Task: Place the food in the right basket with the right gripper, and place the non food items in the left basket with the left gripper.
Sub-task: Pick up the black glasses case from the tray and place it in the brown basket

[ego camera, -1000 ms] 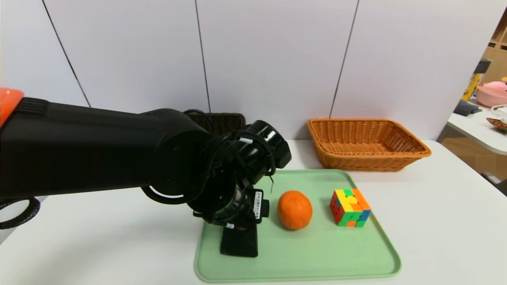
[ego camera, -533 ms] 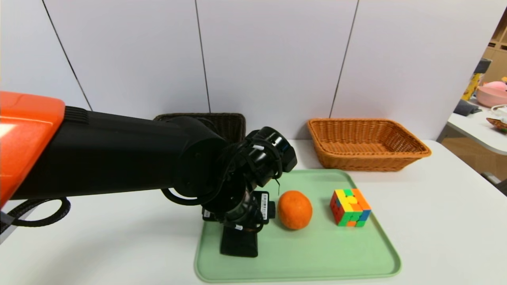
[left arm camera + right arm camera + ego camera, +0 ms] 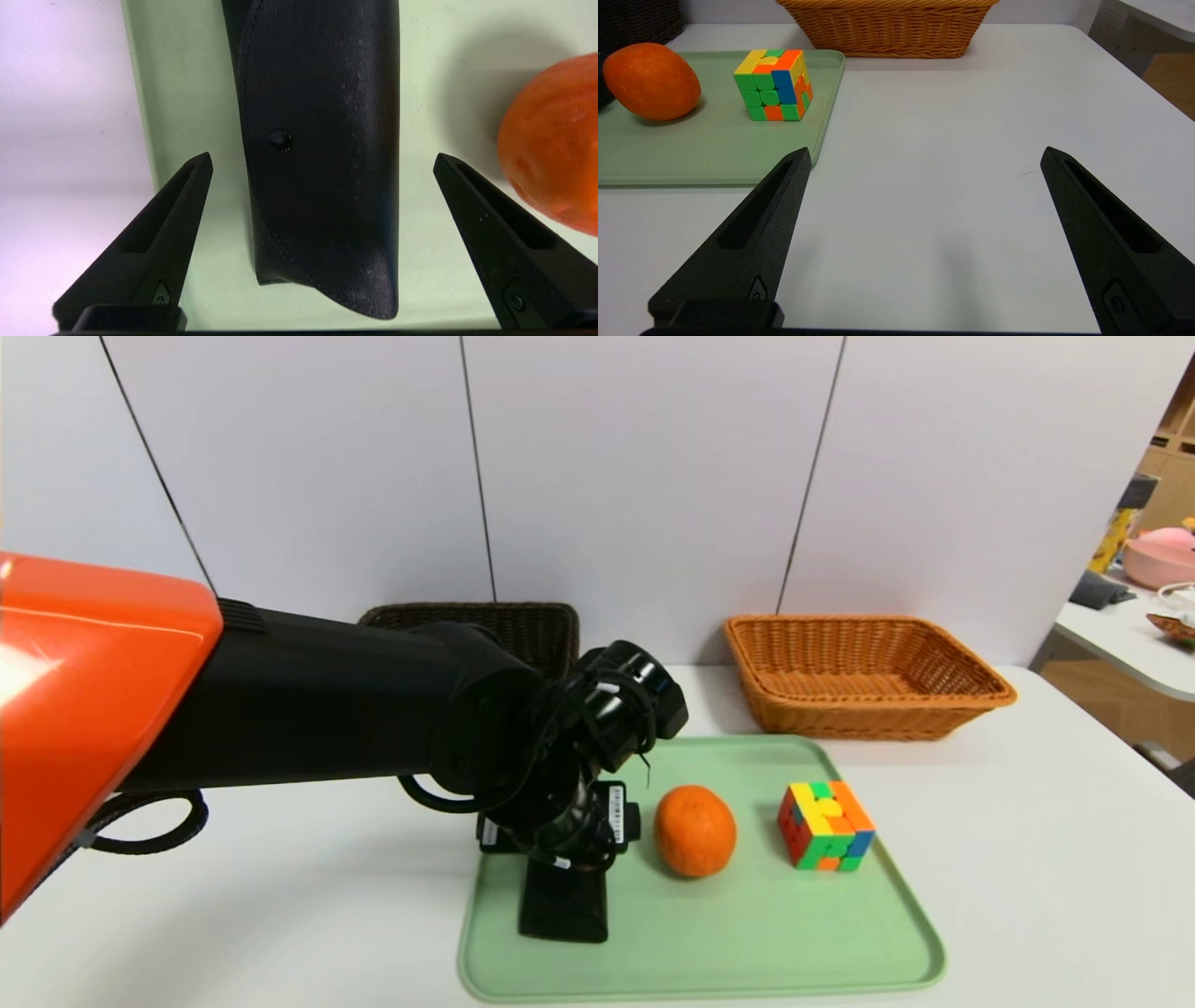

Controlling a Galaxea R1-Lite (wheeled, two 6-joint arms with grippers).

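Straddling the black pouch (image 3: 322, 154) without gripping it, the left pincer (image 3: 322, 161) is released and wide apart above the green tray (image 3: 766, 933). The pouch lies flat between the 2 tips, its long axis running between them rather than across, so closing should pinch its narrow width; the likely step is lowering a little, then clenching. The orange (image 3: 695, 832) sits just beside 1 tip, so a sideways drift could nudge it. The left arm is plainly nearer; the right pincer (image 3: 927, 154), also released, waits over the desk (image 3: 934, 205) near the tray. The left wrist view shows the pouch's stud (image 3: 280, 139) and curved flap, which the arm hides in the head view; the head view shows the dark brown basket (image 3: 532, 627) behind that arm.
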